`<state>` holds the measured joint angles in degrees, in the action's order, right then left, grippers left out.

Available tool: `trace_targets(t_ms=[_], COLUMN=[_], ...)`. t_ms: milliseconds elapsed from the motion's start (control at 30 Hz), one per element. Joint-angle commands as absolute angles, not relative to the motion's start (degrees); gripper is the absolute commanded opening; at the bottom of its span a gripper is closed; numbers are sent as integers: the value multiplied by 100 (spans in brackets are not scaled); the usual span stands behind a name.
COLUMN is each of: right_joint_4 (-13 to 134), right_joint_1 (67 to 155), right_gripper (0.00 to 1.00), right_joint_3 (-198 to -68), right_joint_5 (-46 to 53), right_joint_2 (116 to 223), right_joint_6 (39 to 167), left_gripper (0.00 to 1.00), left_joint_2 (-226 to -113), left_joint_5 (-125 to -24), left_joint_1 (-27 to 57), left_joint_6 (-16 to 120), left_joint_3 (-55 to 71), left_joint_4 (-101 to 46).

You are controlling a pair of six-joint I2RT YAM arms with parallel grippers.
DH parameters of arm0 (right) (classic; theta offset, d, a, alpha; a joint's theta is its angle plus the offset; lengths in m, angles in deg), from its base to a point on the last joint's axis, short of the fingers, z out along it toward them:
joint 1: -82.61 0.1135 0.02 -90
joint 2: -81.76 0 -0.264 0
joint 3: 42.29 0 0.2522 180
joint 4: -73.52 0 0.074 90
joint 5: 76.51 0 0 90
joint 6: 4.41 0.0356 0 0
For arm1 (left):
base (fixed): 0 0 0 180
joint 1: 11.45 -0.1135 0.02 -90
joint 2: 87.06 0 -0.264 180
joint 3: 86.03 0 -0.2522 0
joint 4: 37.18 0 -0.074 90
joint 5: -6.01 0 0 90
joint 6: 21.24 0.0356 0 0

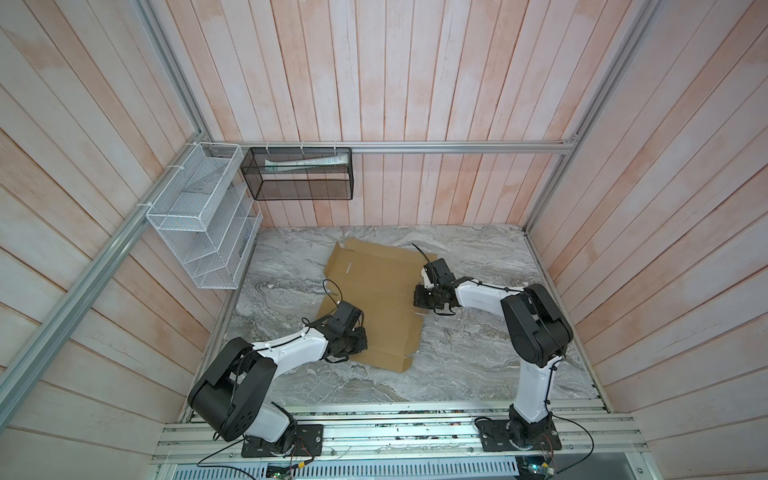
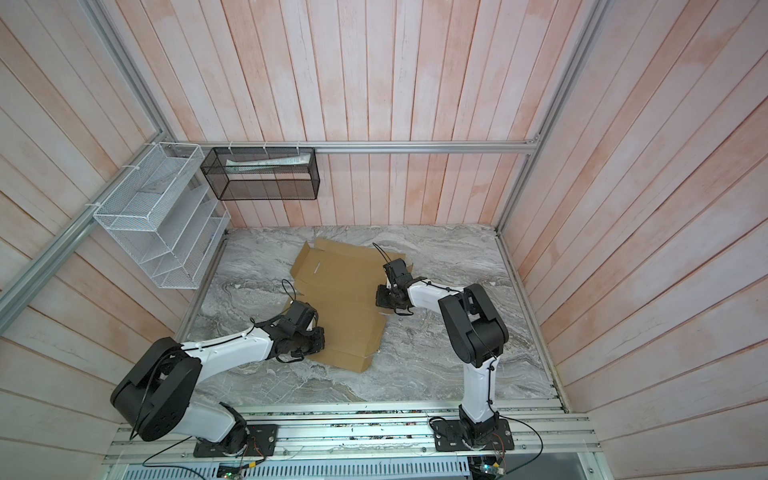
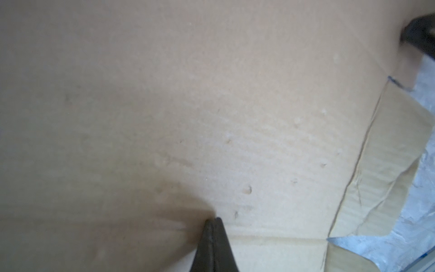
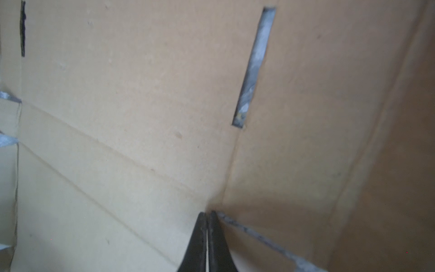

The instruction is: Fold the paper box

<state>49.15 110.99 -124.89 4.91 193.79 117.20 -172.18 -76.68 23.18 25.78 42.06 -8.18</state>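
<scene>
Unfolded tan-brown corrugated cardboard paper box (image 1: 374, 299) flat at middle of grey marbled counter (image 1: 478, 374), reaching toward back edge (far-left flap raised). Left black gripper (image 3: 213, 220) closed, tips on cardboard; right black gripper (image 4: 207, 213) closed, tips at a crease.

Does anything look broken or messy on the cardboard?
Yes. One flap of the box is crumpled and creased at its edge, and little dents pock the cardboard near the left gripper. The box lies crooked on the table.
</scene>
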Motion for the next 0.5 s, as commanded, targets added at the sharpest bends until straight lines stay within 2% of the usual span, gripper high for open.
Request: trace_targets(t_ms=[0, 267, 467], right_joint_4=[4491, 4346, 4152], right_joint_1=[11020, 11137, 11569], right_gripper=[8, 10, 11], right_joint_3=[-12752, -12791, -12850], right_joint_5=[839, 721, 788], right_joint_2=[19390, 18919, 18649], right_joint_6=[11370, 11467, 11669], left_gripper=[0, 0, 0], left_joint_2=[-17302, -17072, -17051], left_joint_5=[-7653, -8081, -8073], left_joint_1=[2362, 2245, 1641], left_joint_6=[2433, 2897, 3388], left_joint_3=[4056, 3334, 2926], left_joint_4=[-625, 111, 391])
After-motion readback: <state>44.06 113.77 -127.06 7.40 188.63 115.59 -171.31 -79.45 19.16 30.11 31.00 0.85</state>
